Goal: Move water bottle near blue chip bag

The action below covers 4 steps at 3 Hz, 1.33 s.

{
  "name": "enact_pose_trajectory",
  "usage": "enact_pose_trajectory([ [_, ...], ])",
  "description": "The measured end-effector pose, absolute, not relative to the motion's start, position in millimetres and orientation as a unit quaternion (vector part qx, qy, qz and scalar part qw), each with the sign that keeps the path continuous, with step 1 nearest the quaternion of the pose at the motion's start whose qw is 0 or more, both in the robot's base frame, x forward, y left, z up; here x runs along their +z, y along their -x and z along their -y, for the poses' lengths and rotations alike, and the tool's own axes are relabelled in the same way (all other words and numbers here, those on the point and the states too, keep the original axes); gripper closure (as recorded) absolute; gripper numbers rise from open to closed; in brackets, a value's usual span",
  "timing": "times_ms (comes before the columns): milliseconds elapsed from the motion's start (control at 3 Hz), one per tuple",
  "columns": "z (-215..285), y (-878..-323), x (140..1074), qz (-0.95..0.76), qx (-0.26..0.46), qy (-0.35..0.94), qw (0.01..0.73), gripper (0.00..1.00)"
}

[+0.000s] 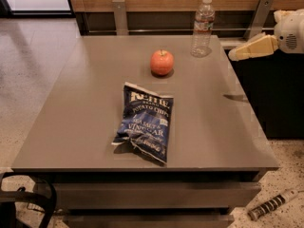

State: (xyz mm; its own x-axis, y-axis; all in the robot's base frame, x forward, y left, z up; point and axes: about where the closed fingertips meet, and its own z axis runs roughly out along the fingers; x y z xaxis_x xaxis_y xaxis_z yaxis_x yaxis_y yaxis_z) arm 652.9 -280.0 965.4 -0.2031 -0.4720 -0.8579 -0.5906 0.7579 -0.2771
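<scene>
Right of the ribbed water bottle hovers a cream tapered gripper, state unclear.

Clear water bottle stands upright, well apart from the flat-lying blue chip bag; gripper hovers near the bottle.

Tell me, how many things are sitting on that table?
3. The water bottle stands at the far right, the apple left of it and nearer, the blue chip bag in the middle toward the front. The gripper hovers right of the bottle.
</scene>
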Motion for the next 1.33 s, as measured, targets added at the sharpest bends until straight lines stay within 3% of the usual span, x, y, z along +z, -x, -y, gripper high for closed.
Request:
enact_pose_trajectory([
  [667,261.1,-692.5,959.7,-0.758,0.085,0.34,0.55,0.0],
  [1333,235.1,-756.4,962.2,-0.702,0.172,0.319,0.613,0.0],
])
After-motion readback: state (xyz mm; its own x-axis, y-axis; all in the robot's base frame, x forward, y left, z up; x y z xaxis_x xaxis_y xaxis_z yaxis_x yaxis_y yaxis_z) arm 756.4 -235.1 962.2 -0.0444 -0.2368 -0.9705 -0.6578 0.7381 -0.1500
